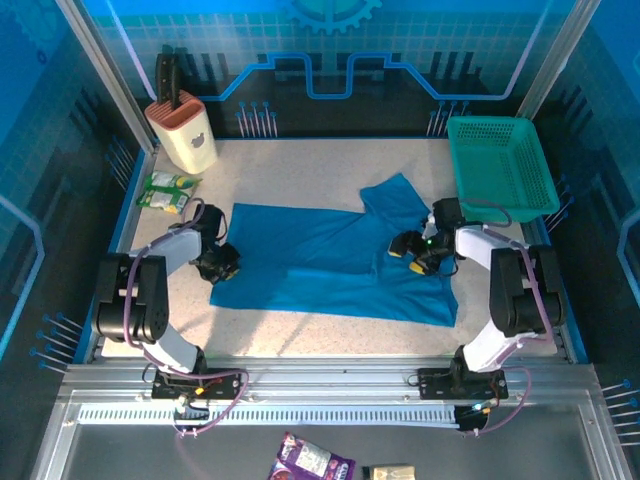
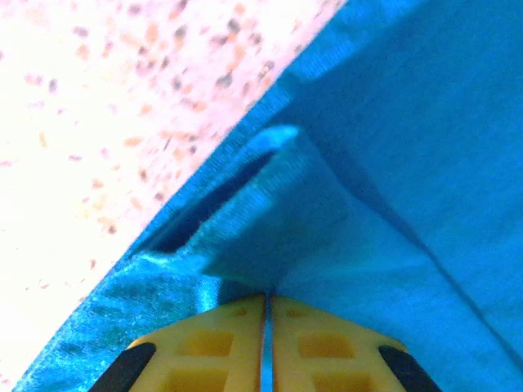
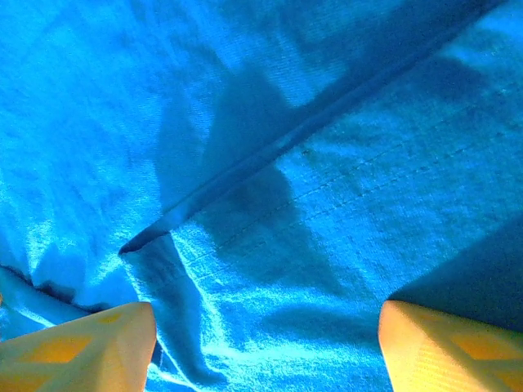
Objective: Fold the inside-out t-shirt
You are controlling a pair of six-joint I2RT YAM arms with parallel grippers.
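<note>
As I look down from the top camera, the inside-out t-shirt [image 1: 320, 265] lies spread mostly flat across the middle of the speckled table [image 1: 300, 165], with one sleeve pointing toward the far right. My left gripper [image 1: 222, 265] sits low at the shirt's left edge, and my right gripper [image 1: 412, 250] is down over the right part of the cloth, just below that sleeve. The teal mesh basket [image 1: 500, 170] stands in the far right corner, near the sleeve but apart from it. A beige holder [image 1: 182, 132] with dark handles stands in the far left corner, with a green packet [image 1: 168, 192] lying just in front of it. On the left wrist camera, the left gripper [image 2: 267, 306] has its yellow fingers [image 2: 212, 347] pressed together with only a thin blue sliver between them. It is pinching a raised fold of the t-shirt [image 2: 392, 163] right at the hem, where a small pocket of cloth gapes open beside the bare table [image 2: 98, 98]. On the right wrist camera, the right gripper [image 3: 265, 351] is spread wide, with one yellow fingertip [image 3: 82, 351] in each lower corner of the view. Between them the t-shirt [image 3: 286, 122] lies wrinkled, and a seam or fold runs diagonally across it. I cannot tell from here whether the tips touch the fabric.
</note>
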